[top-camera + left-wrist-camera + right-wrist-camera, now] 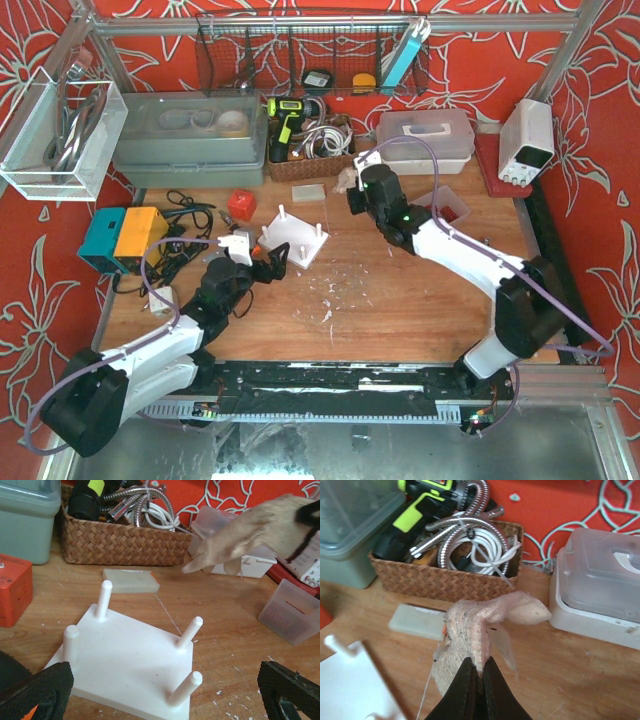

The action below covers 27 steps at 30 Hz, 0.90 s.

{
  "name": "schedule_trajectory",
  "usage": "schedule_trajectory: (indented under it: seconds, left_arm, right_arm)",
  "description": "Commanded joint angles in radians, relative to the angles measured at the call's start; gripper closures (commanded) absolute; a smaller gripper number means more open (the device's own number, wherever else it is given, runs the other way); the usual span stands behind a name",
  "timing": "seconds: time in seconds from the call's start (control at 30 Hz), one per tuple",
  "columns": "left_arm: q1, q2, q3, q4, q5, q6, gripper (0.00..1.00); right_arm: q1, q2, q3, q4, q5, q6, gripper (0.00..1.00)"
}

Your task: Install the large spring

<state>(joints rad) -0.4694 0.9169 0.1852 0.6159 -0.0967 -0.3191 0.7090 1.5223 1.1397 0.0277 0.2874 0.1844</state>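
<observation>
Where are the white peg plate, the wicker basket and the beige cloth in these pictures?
white peg plate (130,655): left wrist view, bare top face.
wicker basket (125,542): left wrist view, woven front wall.
beige cloth (470,625): right wrist view, bunched middle.

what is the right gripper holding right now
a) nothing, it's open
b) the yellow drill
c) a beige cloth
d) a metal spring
C: in the right wrist view the right gripper is pinched shut on a fold of the beige cloth, which bunches up above its fingertips.
</observation>
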Motion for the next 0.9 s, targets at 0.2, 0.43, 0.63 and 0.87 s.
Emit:
schedule_trajectory:
  seconds: [0.2,0.43,0.63,0.87]
  left_arm:
    - [-0.002,-0.013,0.023,0.022,0.028,0.016,0.00]
    - [-0.003,-0.002,0.024,0.027,0.026,0.017,0.00]
    - [-0.003,0.004,0.023,0.030,0.016,0.013,0.00]
    - [-0.003,-0.001,0.023,0.023,-0.023,0.005,0.00]
  right_arm:
    - [-0.056,0.264,0.156,0.060,0.039,0.019,1.00]
    - [-0.058,0.376,0.189,0.049,0.039,0.045,0.90]
    - [-0.070,0.359,0.192,-0.022,0.039,0.049,0.56]
    - [-0.075,0.236,0.144,-0.130,0.037,0.045,0.32]
